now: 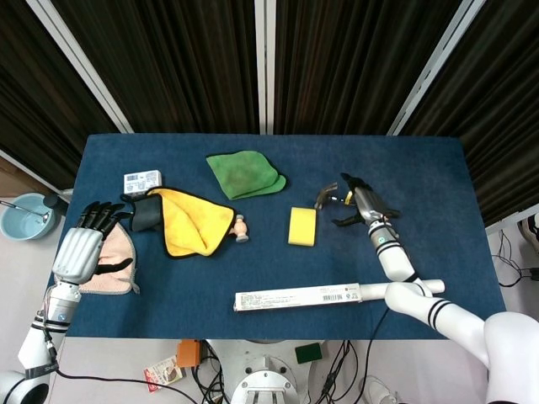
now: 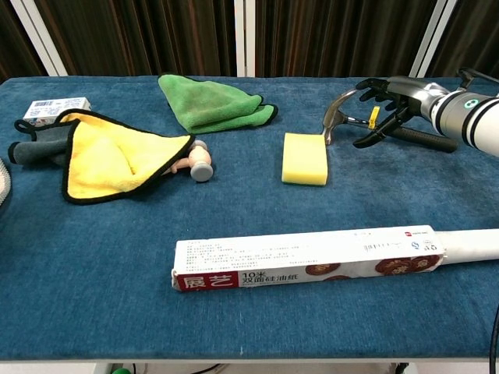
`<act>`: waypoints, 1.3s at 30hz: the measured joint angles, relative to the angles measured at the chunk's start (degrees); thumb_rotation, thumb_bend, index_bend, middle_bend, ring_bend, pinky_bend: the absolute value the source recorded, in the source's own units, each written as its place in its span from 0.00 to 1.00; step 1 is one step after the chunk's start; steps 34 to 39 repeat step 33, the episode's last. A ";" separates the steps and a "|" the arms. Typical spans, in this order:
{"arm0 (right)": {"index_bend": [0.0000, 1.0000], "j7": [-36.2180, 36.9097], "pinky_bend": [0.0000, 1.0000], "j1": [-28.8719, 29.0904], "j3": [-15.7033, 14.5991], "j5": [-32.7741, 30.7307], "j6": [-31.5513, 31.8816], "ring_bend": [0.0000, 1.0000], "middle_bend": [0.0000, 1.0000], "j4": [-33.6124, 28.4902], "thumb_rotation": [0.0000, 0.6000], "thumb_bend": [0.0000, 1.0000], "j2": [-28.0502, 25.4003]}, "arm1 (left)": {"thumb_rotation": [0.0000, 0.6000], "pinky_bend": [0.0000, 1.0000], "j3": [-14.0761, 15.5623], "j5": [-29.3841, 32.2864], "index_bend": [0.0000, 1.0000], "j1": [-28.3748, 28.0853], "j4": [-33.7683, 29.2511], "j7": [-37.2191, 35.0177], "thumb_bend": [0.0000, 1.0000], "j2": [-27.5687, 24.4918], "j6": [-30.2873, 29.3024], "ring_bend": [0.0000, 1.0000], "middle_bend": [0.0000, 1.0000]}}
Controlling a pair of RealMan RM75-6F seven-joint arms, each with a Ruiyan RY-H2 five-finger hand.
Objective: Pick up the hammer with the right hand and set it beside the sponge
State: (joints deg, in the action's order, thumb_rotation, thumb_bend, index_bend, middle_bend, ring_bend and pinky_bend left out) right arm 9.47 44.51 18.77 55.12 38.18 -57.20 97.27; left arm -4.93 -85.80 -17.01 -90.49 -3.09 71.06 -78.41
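Observation:
The hammer [image 2: 337, 118], with a metal claw head, a yellow band and a black handle [image 2: 425, 139], lies on the blue table just right of the yellow sponge [image 2: 305, 158], its head near the sponge's far right corner. My right hand [image 2: 390, 95] hovers over the hammer's neck with its fingers spread apart, not closed around it. The head view shows the same: hammer head [image 1: 324, 195], right hand [image 1: 360, 203], sponge [image 1: 301, 225]. At the table's left edge my left hand [image 1: 80, 249] rests over a pink cloth [image 1: 118, 263] and holds nothing.
A long white and red box [image 2: 308, 257] lies across the front. A yellow cloth [image 2: 113, 160] with a small wooden piece [image 2: 196, 162] beside it sits left of the sponge. A green cloth [image 2: 212, 101] lies at the back, a white packet [image 2: 54, 108] at far left.

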 measured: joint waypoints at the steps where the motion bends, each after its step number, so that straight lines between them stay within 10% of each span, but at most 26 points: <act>1: 0.00 0.29 0.07 -0.19 -0.02 0.24 -0.01 0.00 0.05 -0.39 1.00 0.03 -0.32 | 1.00 0.08 0.00 0.01 0.23 0.00 -0.03 0.05 0.04 -0.04 0.01 0.08 0.14; 13: 0.00 3.18 0.10 -3.24 -0.92 4.65 3.09 0.00 0.09 -6.23 1.00 0.10 -4.24 | 1.00 0.08 0.07 -0.25 0.23 0.37 -0.84 0.49 0.04 -1.00 -0.71 0.08 0.14; 27: 0.01 -7.65 0.09 -22.52 -7.44 15.03 33.81 0.02 0.09 -34.85 1.00 0.18 -27.62 | 1.00 0.08 0.05 3.27 0.23 4.03 -0.86 4.16 0.04 -3.77 -3.87 0.08 0.14; 39: 0.01 -3.82 0.03 -32.42 -13.15 21.04 42.77 0.00 0.07 -38.14 1.00 0.18 -33.89 | 1.00 0.08 0.49 4.82 0.23 7.08 -0.71 4.48 0.04 -4.52 -6.40 0.08 0.14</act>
